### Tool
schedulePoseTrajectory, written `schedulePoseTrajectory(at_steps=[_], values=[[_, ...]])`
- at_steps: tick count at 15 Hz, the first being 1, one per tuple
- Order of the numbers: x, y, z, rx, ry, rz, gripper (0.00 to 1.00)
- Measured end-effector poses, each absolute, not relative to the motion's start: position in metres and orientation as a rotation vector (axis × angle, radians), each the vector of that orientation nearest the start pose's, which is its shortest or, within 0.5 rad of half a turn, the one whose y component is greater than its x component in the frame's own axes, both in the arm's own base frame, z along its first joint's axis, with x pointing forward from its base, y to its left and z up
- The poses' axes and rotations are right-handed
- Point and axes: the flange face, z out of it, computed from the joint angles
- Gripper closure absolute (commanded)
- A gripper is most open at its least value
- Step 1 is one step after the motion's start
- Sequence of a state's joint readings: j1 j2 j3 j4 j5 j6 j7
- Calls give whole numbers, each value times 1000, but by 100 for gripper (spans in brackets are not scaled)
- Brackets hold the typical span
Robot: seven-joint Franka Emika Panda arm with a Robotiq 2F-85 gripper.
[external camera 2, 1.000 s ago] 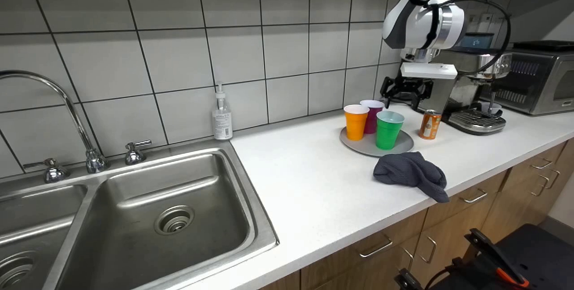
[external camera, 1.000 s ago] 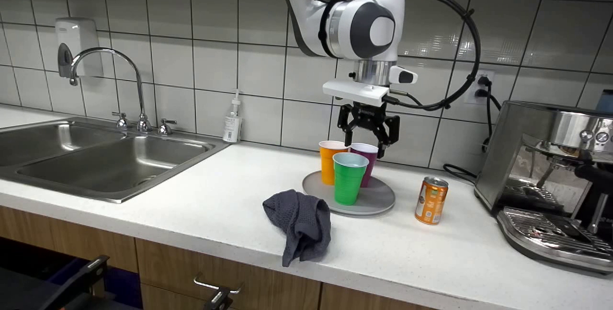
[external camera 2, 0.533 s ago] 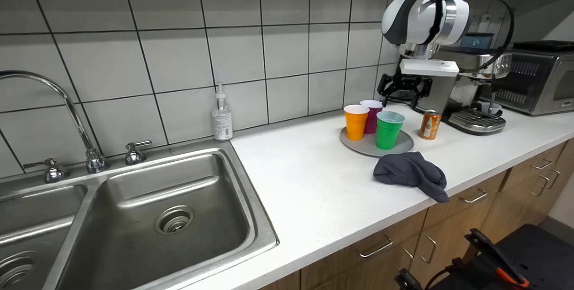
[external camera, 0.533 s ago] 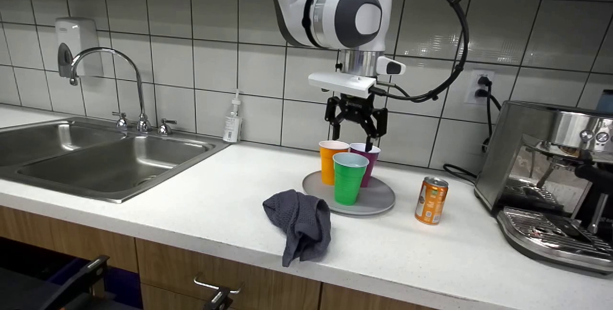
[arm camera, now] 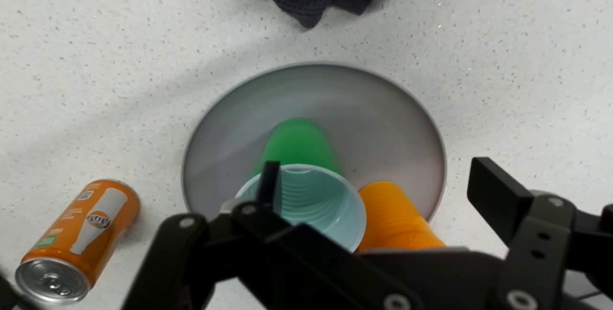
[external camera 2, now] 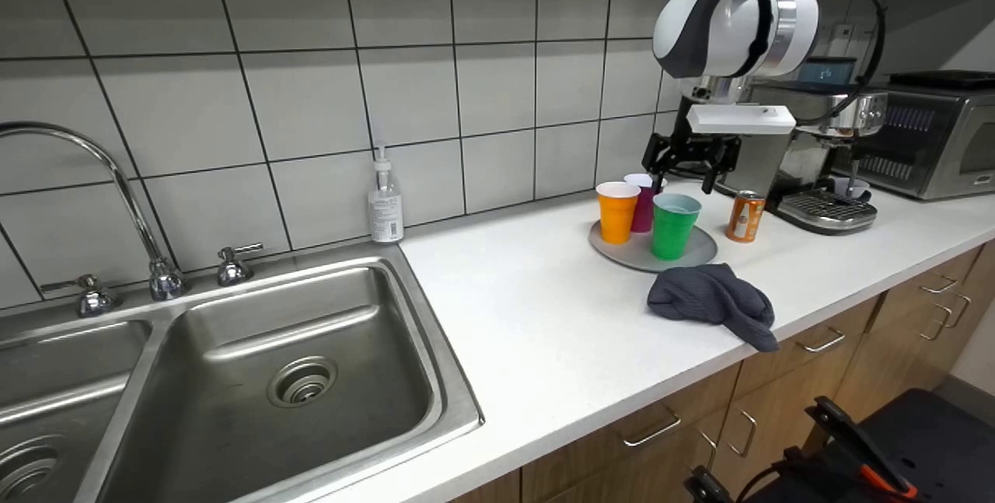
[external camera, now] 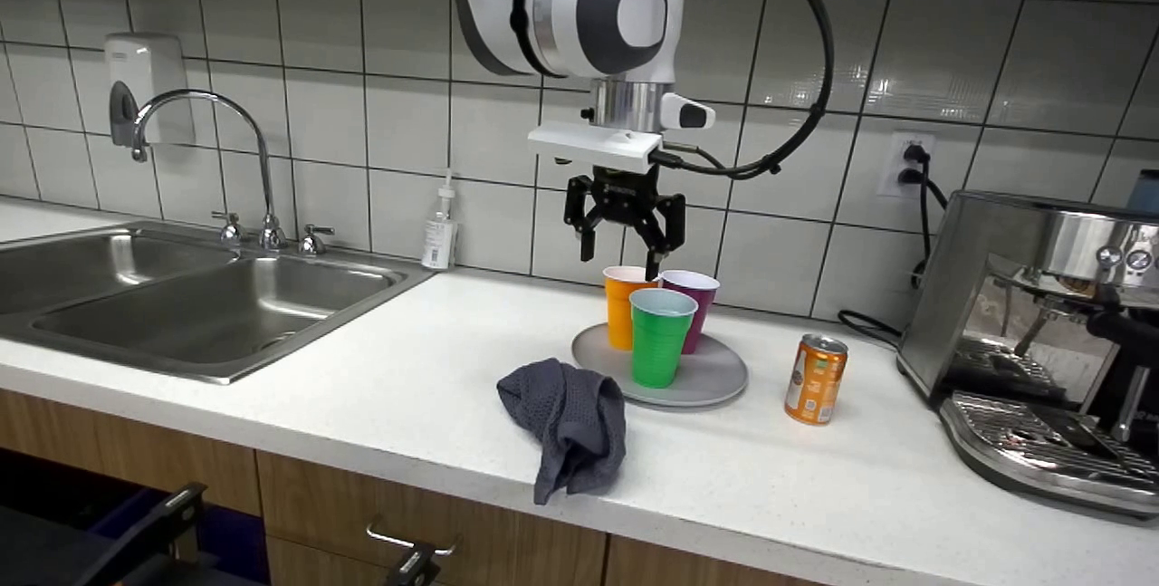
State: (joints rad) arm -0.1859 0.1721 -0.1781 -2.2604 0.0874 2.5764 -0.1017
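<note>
White speckled counter (external camera: 407, 350). We log: black two-finger claw (external camera: 619, 267) spread, empty, above green plastic cup (external camera: 659, 346), orange plastic cup (external camera: 619, 310), purple plastic cup (external camera: 704, 307) on round grey plate (external camera: 720, 378). All judged light, crushable; we'd grip lightly below the rims.

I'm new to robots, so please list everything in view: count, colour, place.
Counter: one, white, along tiled wall
Cabinets: several, brown, under counter
Plate: one, grey, on counter
Green cup: one, green, on plate
Orange cup: one, orange, on plate
Purple cup: one, purple, on plate
Drink can: one, orange, beside plate
Cloth: one, dark grey, on counter edge
Coffee machine: one, silver, near can
Boxy appliance: one, silver, past coffee machine
Sink: one, steel grey, in counter
Tap: one, chrome, behind sink
Pump bottle: one, clear, near sink
Dispenser: one, white, on wall
Socket: one, white, on wall
Dark equipment: count unclear, black, before cabinets
Robot arm: one, mostly white, above counter
Gripper: one, black, open near cups
</note>
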Motion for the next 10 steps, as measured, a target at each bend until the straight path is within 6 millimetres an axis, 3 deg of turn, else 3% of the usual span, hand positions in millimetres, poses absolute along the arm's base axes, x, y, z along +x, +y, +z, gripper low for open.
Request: schedulePoseTrajectory(at_steps=[10], values=[[479, -133, 304, -3164, 246, -197, 0]])
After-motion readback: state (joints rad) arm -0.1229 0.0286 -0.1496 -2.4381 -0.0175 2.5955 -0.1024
